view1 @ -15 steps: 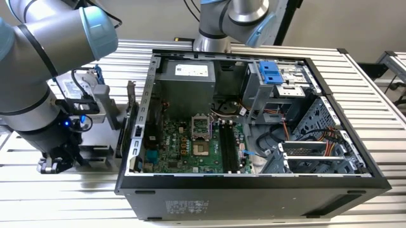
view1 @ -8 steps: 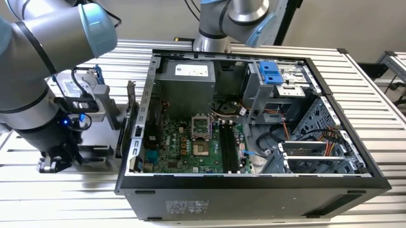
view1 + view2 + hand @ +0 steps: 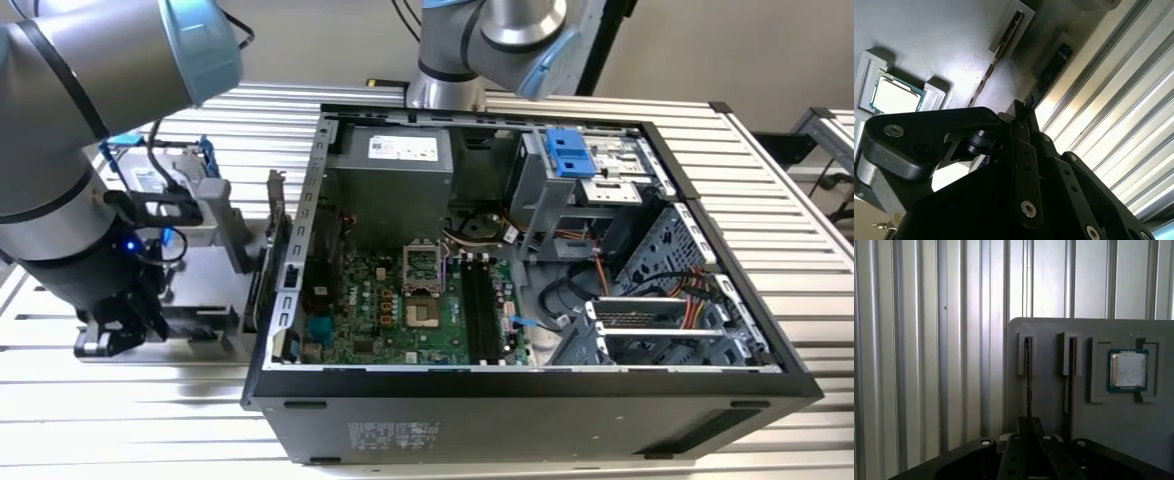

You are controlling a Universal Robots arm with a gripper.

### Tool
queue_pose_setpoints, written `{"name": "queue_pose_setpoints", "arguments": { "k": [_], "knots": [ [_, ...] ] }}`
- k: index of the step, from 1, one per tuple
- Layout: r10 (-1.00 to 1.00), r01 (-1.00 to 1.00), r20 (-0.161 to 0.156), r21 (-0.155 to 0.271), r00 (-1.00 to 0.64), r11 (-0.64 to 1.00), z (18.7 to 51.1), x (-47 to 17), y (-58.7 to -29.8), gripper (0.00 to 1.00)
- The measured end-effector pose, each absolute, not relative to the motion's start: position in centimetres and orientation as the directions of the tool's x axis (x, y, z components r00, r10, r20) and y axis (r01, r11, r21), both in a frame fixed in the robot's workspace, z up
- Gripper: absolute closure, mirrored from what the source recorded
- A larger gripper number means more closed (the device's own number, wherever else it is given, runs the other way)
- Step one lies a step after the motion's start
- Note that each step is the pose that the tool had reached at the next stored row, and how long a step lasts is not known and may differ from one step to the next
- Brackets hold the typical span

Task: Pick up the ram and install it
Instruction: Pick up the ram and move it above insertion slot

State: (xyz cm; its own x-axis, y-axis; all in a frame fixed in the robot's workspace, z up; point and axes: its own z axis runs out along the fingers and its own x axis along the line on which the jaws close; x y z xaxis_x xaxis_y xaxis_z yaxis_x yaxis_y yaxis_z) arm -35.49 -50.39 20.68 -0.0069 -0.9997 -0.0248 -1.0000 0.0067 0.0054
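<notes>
At the exterior view's left, your arm reaches down so that the gripper (image 3: 114,338) hangs right over the grey holder (image 3: 1054,332), which lies on the slatted table (image 3: 929,340). In both wrist views you can see the ram (image 3: 1028,375) standing on edge in the holder's outer slot, the one farther from the processor chip (image 3: 1127,370). Your fingers (image 3: 1022,432) are drawn in tight on either side of that stick, one against each face, with no gap showing, so you have hold of it. Its far end sits in the slot's raised bracket. A second stick (image 3: 1070,372) stands in the holder's neighbouring slot, between the ram and the processor chip, apart from the gripper. The processor chip lies flat in its own recess on the holder. Just beside the holder, to the exterior view's right, stands the open computer case (image 3: 534,395). Its green motherboard (image 3: 387,310) faces up, and the dark memory slots (image 3: 481,310) run along the board.
</notes>
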Motion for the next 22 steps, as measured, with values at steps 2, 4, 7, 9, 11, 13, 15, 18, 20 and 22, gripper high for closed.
{"name": "queue_pose_setpoints", "arguments": {
  "k": [2, 4, 7, 9, 11, 13, 15, 18, 20, 22],
  "knots": [
    [-1.000, -1.000, -0.025, 0.005, -0.007, 0.007, 21.0, -35.5, -50.4, 1.00],
    [-1.000, -1.000, -0.025, 0.005, -0.007, 0.007, 21.3, -35.5, -50.4, 1.00],
    [-1.000, -1.000, -0.025, 0.005, -0.007, 0.007, 21.7, -35.5, -50.4, 1.00],
    [-1.000, -1.000, -0.025, 0.005, -0.007, 0.007, 22.1, -35.5, -50.4, 1.00],
    [-1.000, -1.000, -0.025, 0.005, -0.007, 0.007, 22.4, -35.5, -50.4, 1.00],
    [-1.000, -1.000, -0.025, 0.006, -0.007, 0.007, 22.7, -35.5, -50.4, 1.00],
    [-1.000, -1.000, -0.025, 0.005, -0.007, 0.007, 23.1, -35.5, -50.4, 1.00],
    [-1.000, -1.000, -0.025, 0.005, -0.007, 0.007, 23.6, -35.5, -50.4, 1.00],
    [-1.000, -1.000, -0.025, 0.005, -0.007, 0.007, 23.9, -35.5, -50.4, 1.00],
    [-1.000, -1.000, -0.025, 0.005, -0.007, 0.007, 24.1, -35.5, -50.4, 1.00]
  ]
}}
